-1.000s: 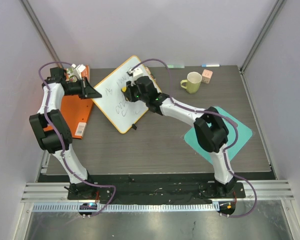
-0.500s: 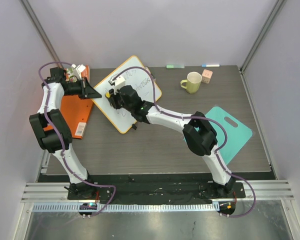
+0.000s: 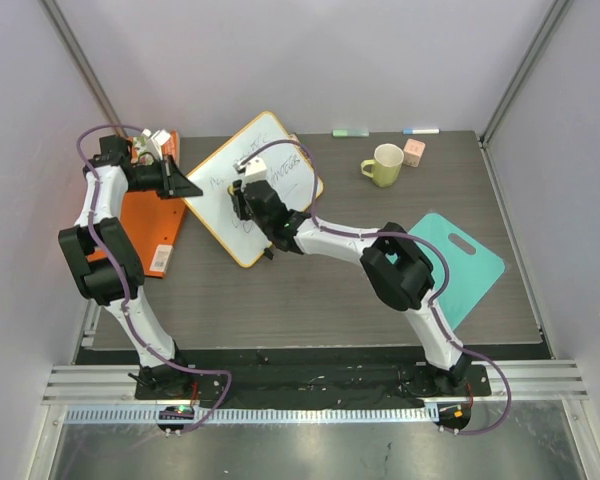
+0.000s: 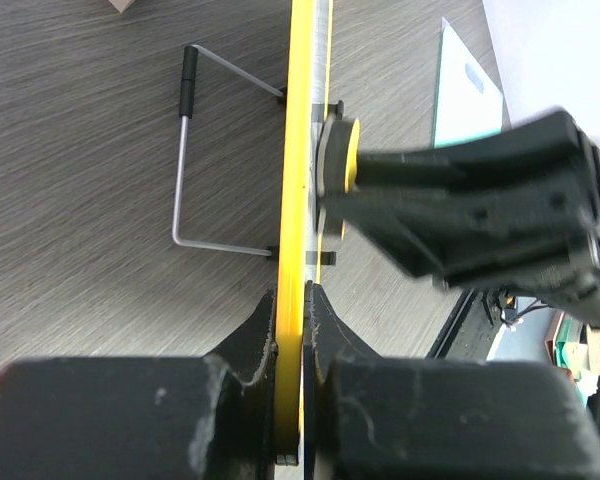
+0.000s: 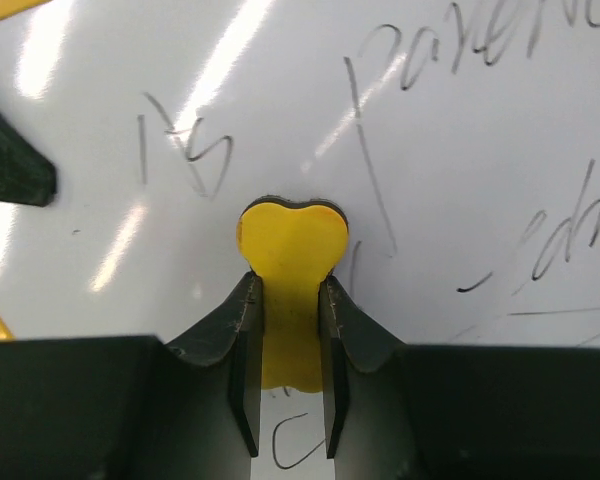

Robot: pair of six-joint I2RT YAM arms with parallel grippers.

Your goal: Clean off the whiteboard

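Observation:
The whiteboard (image 3: 224, 216), white with a thin orange-yellow frame and dark handwriting, lies tilted at the back left of the table. My left gripper (image 3: 191, 188) is shut on its left edge; in the left wrist view the frame (image 4: 296, 150) runs edge-on between the jaws of that gripper (image 4: 295, 300). My right gripper (image 3: 242, 196) is shut on a yellow heart-shaped eraser (image 5: 292, 248) pressed against the board's face (image 5: 460, 150). That eraser (image 4: 344, 166) also shows in the left wrist view. Writing surrounds the right gripper (image 5: 288, 286) above, to the right and below.
An orange folder (image 3: 140, 222) lies under my left arm. A yellow-green mug (image 3: 385, 165) and a small cube (image 3: 413, 152) stand at the back right. A teal cutting board (image 3: 465, 262) lies at the right. The board's wire stand (image 4: 180, 150) sticks out behind it.
My right gripper swept the eraser left across the board, then came back a little to the right. The left gripper has kept its hold on the board's edge.

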